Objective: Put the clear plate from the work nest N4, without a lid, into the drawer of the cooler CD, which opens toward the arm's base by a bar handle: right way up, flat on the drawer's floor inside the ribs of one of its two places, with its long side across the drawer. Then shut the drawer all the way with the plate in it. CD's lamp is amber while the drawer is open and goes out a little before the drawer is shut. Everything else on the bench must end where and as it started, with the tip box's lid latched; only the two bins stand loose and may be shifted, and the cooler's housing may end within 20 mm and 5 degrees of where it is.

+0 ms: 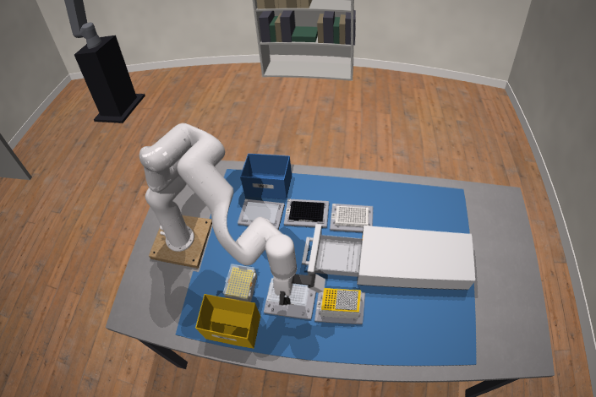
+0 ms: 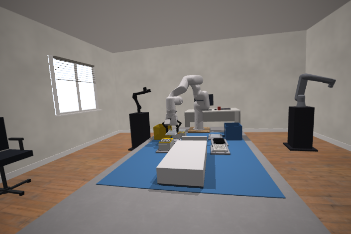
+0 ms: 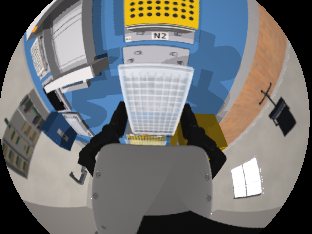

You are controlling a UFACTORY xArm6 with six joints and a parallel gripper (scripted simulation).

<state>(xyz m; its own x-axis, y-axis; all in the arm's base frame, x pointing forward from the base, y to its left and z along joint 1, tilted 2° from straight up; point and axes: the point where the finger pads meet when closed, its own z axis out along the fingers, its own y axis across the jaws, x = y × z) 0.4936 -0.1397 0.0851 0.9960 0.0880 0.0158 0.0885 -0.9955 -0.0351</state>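
Note:
My gripper [image 1: 286, 296] is shut on the clear plate [image 1: 292, 295], gripping its two long sides. It holds the plate level, a little above the grey work nest N4 [image 1: 289, 308] at the front of the blue mat. In the wrist view the plate [image 3: 155, 97] sits between my dark fingers. The white cooler CD [image 1: 415, 256] lies to the right, and its drawer [image 1: 338, 255] is pulled open toward the arm's base. The drawer's bar handle [image 1: 306, 250] is close behind my wrist. The drawer floor looks empty. In the exterior view my gripper [image 2: 171, 126] hangs beyond the cooler [image 2: 183, 161].
The yellow tip box on nest N2 [image 1: 341, 300] stands just right of N4. A rack of tips [image 1: 239, 282] and the yellow bin [image 1: 227, 320] stand to the left. The blue bin [image 1: 265, 176] and three nests with plates [image 1: 306, 212] are at the back.

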